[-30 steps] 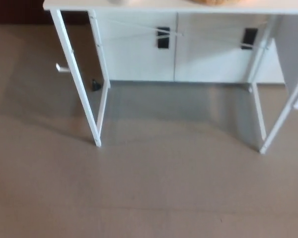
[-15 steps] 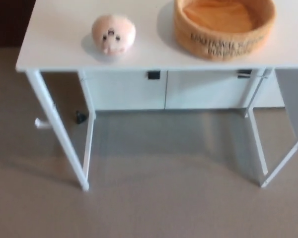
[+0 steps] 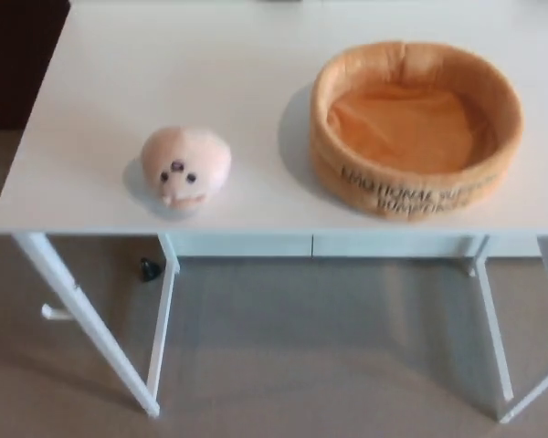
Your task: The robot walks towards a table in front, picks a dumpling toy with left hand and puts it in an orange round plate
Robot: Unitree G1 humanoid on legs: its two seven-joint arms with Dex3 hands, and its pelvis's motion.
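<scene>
Neither robot hand shows up in the head view, left or right, so can't tell what either is doing. The dumpling toy (image 3: 185, 167) sits on the white bench (image 3: 119, 82), left of the middle and pretty near the front edge, face toward the camera. The orange round plate (image 3: 416, 126) is off to its right, well apart, also close to the front edge, with nothing in it. Lots of bare bench top behind the toy and between the two. Tan floor (image 3: 301, 365) shows under the white legs.
</scene>
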